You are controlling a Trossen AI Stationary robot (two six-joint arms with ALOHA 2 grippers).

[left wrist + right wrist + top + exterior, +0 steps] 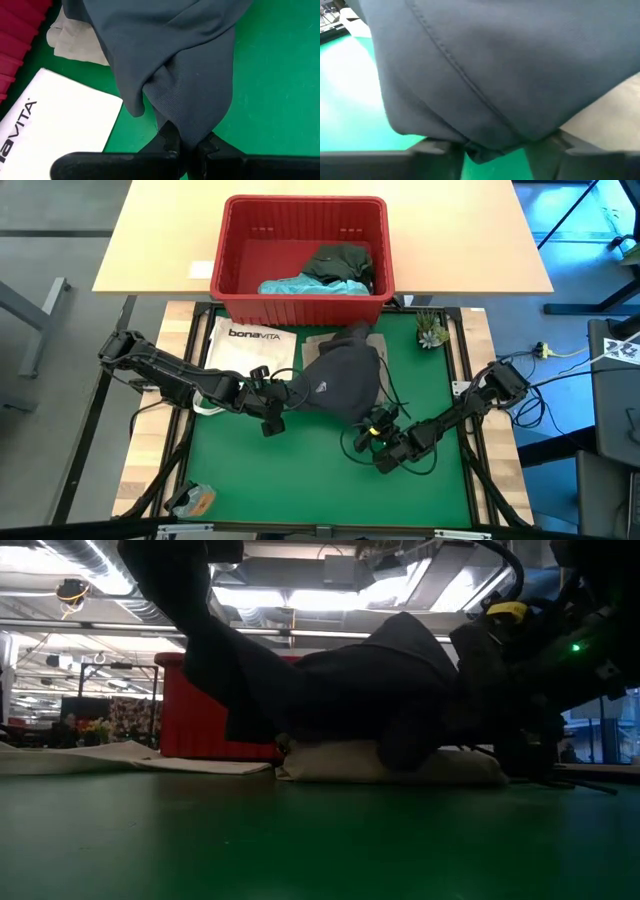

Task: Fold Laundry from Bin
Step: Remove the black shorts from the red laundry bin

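The dark grey garment [185, 65] is soft matt knit cloth with a fine ribbed weave and a stitched seam, and the khaki garment [75, 42] beneath it looks like a smoother, slightly fuzzy woven cloth. The bin [300, 250] is glossy red moulded plastic with ribbed, slotted walls, holding a crumpled turquoise cloth [310, 284] and a dark green one [340, 262]. The mat [300, 470] is matt green with a faint sheen, the tote [248, 350] is flat white matt fabric with printed letters, and the far tabletop [160, 240] is smooth pale wood.
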